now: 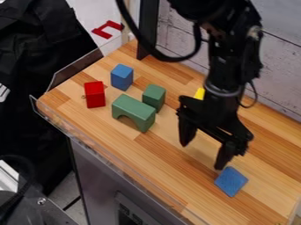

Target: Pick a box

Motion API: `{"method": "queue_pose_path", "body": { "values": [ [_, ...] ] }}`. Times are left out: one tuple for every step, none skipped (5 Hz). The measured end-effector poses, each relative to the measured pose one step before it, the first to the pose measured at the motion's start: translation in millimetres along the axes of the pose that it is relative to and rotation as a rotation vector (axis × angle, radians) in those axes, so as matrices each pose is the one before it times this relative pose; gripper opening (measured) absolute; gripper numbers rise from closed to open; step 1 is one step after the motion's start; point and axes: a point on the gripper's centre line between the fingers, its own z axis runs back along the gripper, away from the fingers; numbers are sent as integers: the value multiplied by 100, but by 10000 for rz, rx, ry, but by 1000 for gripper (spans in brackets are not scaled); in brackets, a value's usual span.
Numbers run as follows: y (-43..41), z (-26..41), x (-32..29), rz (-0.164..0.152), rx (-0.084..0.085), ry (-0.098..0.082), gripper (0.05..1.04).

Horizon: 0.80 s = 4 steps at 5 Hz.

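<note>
The black gripper hangs over the right half of the wooden counter, open, with nothing between its fingers. Close by its right fingertip lies a blue block. Several box-like blocks stand left of the gripper: a red one, a taller blue one and a green one. A green arch block sits in front of the green one. Part of a yellow object shows behind the arm, which hides the rest of it.
The wooden counter has a clear raised edge along its front. A white plank wall runs behind it, with a black post at the back. A black cable loops beside the arm.
</note>
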Motion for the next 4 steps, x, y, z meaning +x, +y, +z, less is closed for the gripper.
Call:
{"method": "queue_pose_path", "body": {
  "values": [
    [-1134, 33, 179, -347, 15, -26, 1001],
    [-270, 278, -155, 12, 65, -3, 1001],
    [-610, 518, -226, -52, 52, -60, 1001],
    [-959, -25, -99, -195, -124, 6, 1001]
  ]
}}
